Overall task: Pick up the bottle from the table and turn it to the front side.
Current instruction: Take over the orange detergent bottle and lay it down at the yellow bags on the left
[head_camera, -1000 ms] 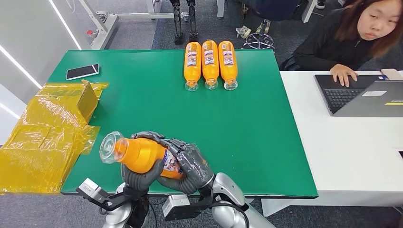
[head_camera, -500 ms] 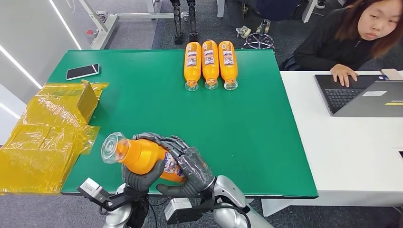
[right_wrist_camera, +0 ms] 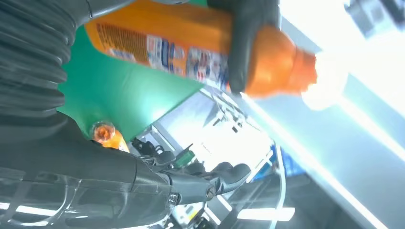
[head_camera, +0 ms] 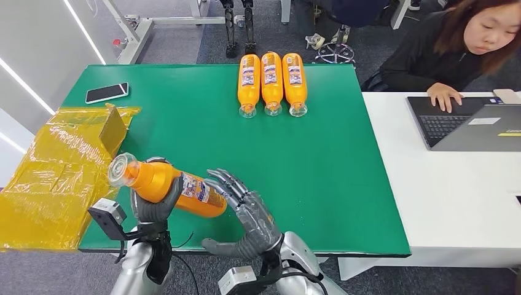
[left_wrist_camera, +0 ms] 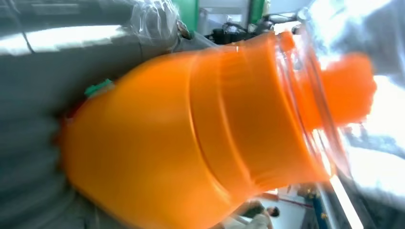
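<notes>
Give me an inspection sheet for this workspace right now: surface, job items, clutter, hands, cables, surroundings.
Surface: green table top, with a white desk butted against its right side.
Job's things: orange plastic bottle with a printed label, off the table and tilted, clear cap end up and to the left.
Clutter: three matching orange bottles lying side by side at the far edge; black smartphone; crumpled yellow plastic wrap at the left edge.
Hands: left hand grips the bottle near its neck; right hand is beside the bottle's base, fingers spread.
Cables: thin dark cable below the near table edge.
Surroundings: person at a grey laptop; grey floor.
</notes>
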Robot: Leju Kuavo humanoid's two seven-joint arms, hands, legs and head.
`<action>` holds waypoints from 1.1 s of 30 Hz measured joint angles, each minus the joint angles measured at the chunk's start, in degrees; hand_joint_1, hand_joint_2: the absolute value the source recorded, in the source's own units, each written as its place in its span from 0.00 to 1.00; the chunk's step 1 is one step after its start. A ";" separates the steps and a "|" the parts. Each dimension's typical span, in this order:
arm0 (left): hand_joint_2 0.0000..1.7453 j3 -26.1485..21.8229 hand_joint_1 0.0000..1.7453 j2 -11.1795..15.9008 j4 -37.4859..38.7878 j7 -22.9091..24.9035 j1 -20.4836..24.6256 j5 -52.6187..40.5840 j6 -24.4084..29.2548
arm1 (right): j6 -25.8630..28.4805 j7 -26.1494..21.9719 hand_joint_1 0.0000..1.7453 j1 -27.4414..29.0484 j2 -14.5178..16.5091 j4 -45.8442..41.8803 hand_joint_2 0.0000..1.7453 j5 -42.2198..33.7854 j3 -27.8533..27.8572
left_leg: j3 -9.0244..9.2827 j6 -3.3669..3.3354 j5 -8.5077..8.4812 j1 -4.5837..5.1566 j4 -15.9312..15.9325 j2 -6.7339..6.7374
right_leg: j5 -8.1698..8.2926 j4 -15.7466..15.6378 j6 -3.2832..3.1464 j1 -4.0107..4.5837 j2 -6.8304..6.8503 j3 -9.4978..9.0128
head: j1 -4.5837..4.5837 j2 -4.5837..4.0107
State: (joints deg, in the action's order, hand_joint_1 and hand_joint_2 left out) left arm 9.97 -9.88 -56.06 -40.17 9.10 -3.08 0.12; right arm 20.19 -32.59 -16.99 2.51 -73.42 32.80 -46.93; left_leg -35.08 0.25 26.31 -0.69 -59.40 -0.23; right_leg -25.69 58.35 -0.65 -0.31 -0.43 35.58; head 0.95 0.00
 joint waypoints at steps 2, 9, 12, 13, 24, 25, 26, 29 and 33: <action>1.00 -1.50 0.82 0.13 1.02 -0.01 0.63 -0.19 0.03 | 2.42 -1.97 0.00 0.24 -0.10 -0.71 1.00 -2.21 0.01 | -0.01 0.01 0.00 0.00 0.01 0.00 | -0.01 0.01 0.00 0.01 -0.01 0.00 | 0.02 0.00; 1.00 -4.47 0.86 0.50 3.35 -0.01 2.21 -0.38 0.96 | 6.20 -5.31 0.00 0.42 -0.50 -1.93 1.00 -8.76 0.05 | -0.02 0.02 0.03 0.03 0.00 0.04 | -0.01 -0.02 0.01 0.00 -0.07 0.00 | 0.02 0.00; 1.00 -4.70 0.90 0.85 4.00 -0.01 2.94 -1.67 3.11 | 7.01 -5.87 0.00 0.35 -0.65 -1.67 1.00 -10.06 0.03 | -0.02 0.02 0.03 0.04 0.00 0.04 | -0.01 -0.02 0.01 0.00 -0.06 -0.01 | 0.02 0.00; 1.00 -4.71 0.91 1.01 4.14 -0.01 3.21 -2.53 4.32 | 7.19 -5.95 0.00 0.31 -0.68 -1.57 1.00 -10.35 -0.01 | -0.02 0.02 0.03 0.03 0.00 0.04 | 0.00 -0.02 0.01 0.00 -0.06 -0.01 | 0.02 0.00; 1.00 -1.56 0.98 6.15 10.84 5.48 11.80 -40.61 38.06 | 7.10 -3.93 0.00 0.16 -1.62 -0.86 1.00 -10.11 -1.39 | 0.00 0.04 0.00 0.00 0.00 0.06 | 0.01 0.03 -0.01 0.00 -0.08 0.00 | 0.02 0.00; 1.00 -1.36 0.98 6.67 11.59 6.72 12.66 -44.22 38.93 | 7.04 -3.86 0.00 0.22 -1.73 -0.86 1.00 -10.02 -1.44 | 0.01 0.04 0.00 0.01 0.00 0.07 | 0.01 0.03 -0.02 0.00 -0.09 0.00 | 0.02 0.00; 1.00 -1.26 0.98 7.15 12.23 7.76 13.40 -47.26 39.28 | 7.02 -3.79 0.00 0.31 -1.83 -0.85 1.00 -10.01 -1.48 | 0.01 0.04 0.00 0.01 0.00 0.08 | 0.01 0.03 -0.02 0.00 -0.10 0.00 | 0.02 0.00; 1.00 -1.21 0.96 8.56 13.83 11.40 15.11 -57.72 39.52 | 7.28 -3.74 0.00 0.76 -2.09 -0.74 1.00 -10.00 -1.50 | 0.01 0.04 0.01 0.02 -0.01 0.08 | 0.01 0.03 -0.02 0.00 -0.10 0.00 | 0.02 0.00; 1.00 -1.14 0.89 10.22 16.46 19.89 17.19 -72.93 39.54 | 7.74 -3.73 0.00 1.56 -2.50 -0.70 1.00 -9.91 -1.50 | 0.01 0.04 0.01 0.02 0.00 0.08 | 0.01 0.02 -0.02 0.00 -0.09 0.00 | 0.02 0.00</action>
State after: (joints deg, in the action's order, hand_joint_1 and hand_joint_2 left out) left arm 8.83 0.34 -39.61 -20.28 26.29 -76.01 39.66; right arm 27.94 -36.32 -15.43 0.02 -74.12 22.89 -48.43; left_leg -35.07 0.30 26.32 -0.67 -59.41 -0.16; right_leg -25.68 58.37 -0.67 -0.31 -0.53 35.58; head 0.96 0.00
